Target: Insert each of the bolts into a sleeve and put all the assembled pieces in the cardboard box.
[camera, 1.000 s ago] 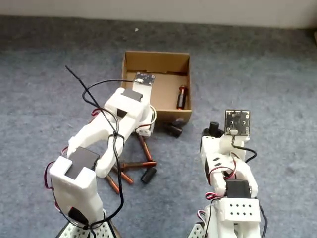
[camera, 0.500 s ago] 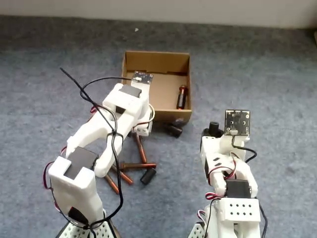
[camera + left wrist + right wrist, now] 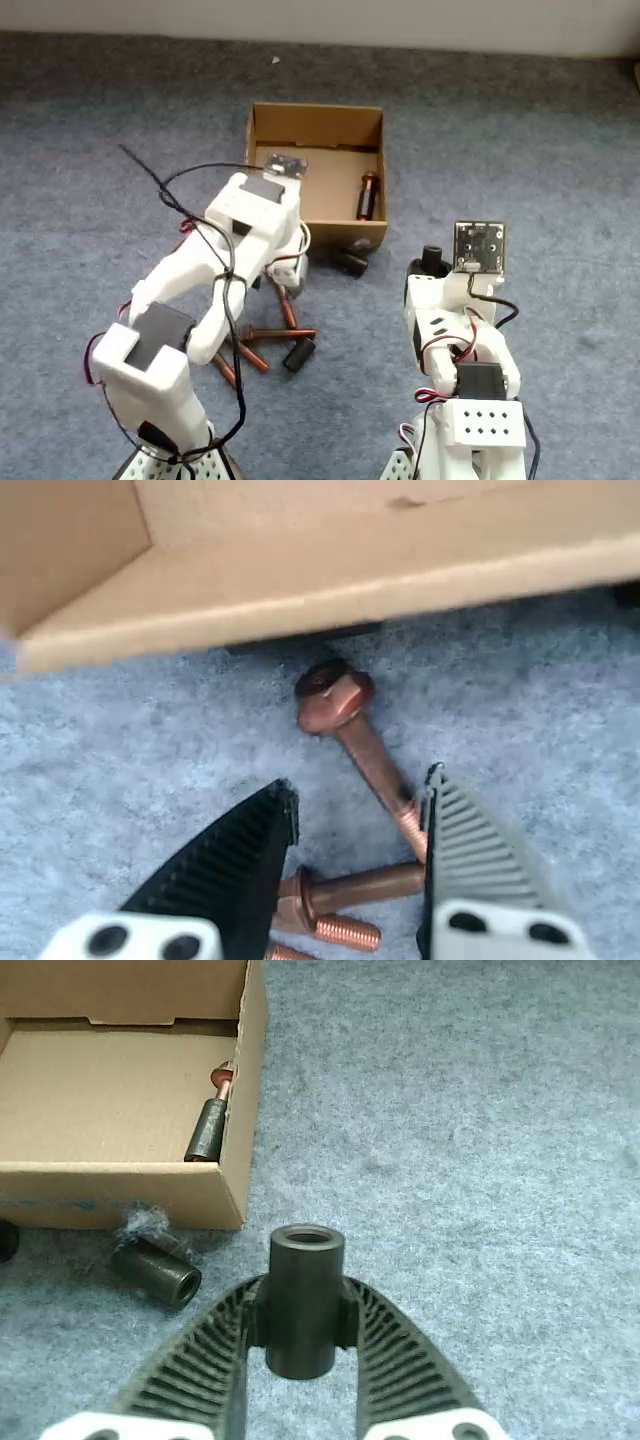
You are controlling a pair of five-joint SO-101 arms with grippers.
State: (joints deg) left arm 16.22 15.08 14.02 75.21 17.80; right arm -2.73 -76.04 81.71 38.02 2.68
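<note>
A copper bolt [image 3: 348, 720] lies on the carpet just outside the cardboard box [image 3: 300, 590], its hex head toward the box. My left gripper [image 3: 360, 783] is open above it, one finger on each side of the threaded end. More bolts [image 3: 281, 333] lie crossed near the left arm. My right gripper [image 3: 303, 1305] is shut on a dark sleeve [image 3: 303, 1290], held upright with its bore facing up; the same sleeve [image 3: 432, 258] stands right of the box. One assembled piece [image 3: 367, 195] lies inside the box [image 3: 315, 165] by its right wall.
A loose sleeve [image 3: 351, 262] lies at the box's front right corner, and the right wrist view shows it [image 3: 158, 1270] on its side. Another sleeve [image 3: 299, 353] rests beside the crossed bolts. Grey carpet stretches open to the right of the box.
The left arm has shifted slightly left and back from the box, settling over the bolts. The right arm and its sleeve have not moved.
</note>
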